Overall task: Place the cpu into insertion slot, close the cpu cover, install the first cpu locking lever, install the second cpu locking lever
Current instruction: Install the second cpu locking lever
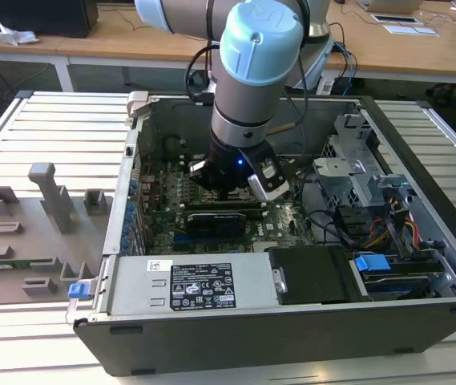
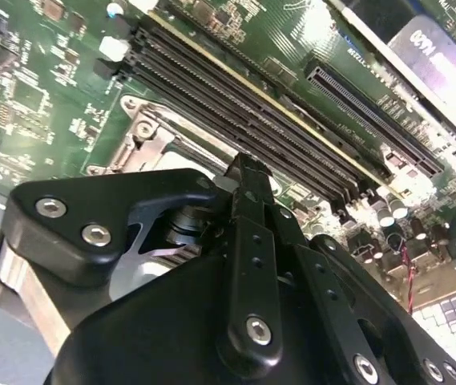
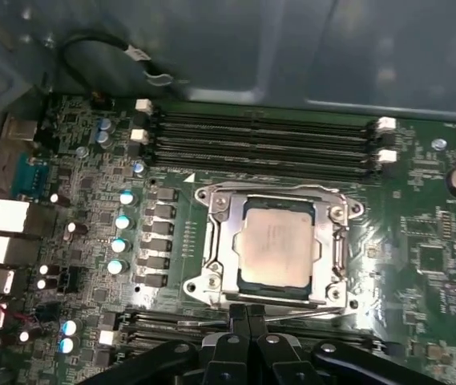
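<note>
The cpu (image 3: 278, 241), a pale silvery square chip, lies flat in the insertion slot (image 3: 218, 241) on the green motherboard. The slot's metal cover frame lies down around the chip. My gripper (image 3: 248, 311) sits at the slot's edge, its two black fingers pressed together with nothing visible between them. In the second wrist view the shut gripper (image 2: 246, 170) points at the slot's metal rim (image 2: 151, 136) and hides the chip. In the exterior view the gripper (image 1: 229, 195) reaches down into the open computer case over the motherboard.
Long black memory slots (image 3: 260, 136) run beside the socket, and a long card slot (image 2: 372, 120) lies past them. The case holds a grey power supply (image 1: 195, 285) and a drive cage (image 1: 356, 172). A grey fixture plate (image 1: 27, 233) lies at the exterior view's left.
</note>
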`<move>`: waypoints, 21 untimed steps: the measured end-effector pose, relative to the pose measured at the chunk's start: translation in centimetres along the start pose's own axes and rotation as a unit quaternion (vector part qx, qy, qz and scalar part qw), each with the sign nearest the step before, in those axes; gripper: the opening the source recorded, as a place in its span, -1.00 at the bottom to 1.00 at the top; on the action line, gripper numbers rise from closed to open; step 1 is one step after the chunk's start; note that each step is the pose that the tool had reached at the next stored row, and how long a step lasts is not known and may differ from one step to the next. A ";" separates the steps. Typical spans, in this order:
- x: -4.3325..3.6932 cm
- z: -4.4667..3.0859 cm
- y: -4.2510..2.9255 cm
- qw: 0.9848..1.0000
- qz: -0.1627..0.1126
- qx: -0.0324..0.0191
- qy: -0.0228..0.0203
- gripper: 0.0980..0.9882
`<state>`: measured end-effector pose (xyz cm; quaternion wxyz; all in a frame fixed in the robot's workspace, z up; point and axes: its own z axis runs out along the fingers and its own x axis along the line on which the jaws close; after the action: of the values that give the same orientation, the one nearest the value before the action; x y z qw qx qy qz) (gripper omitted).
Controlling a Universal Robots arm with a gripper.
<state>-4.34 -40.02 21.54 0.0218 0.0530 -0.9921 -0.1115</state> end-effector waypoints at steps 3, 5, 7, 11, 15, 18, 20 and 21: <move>0.78 0.43 -0.01 1.000 -0.011 -0.004 0.002 -0.98; 0.99 0.58 -0.02 1.000 -0.017 -0.004 0.003 -0.98; 1.30 0.78 -0.04 1.000 -0.030 -0.004 0.006 -0.98; 1.74 1.11 -0.06 0.998 -0.056 -0.003 0.012 -0.98; 2.55 1.54 -0.05 0.997 -0.074 -0.005 0.016 -0.98; 2.52 1.90 0.71 0.997 -0.080 -0.005 0.018 -0.98; 2.48 2.26 0.98 0.996 -0.082 -0.005 0.018 -0.98; 2.46 2.34 1.04 0.996 -0.083 -0.005 0.019 -0.98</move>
<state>-7.01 -38.78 19.56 0.0313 0.1374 -0.9831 -0.1170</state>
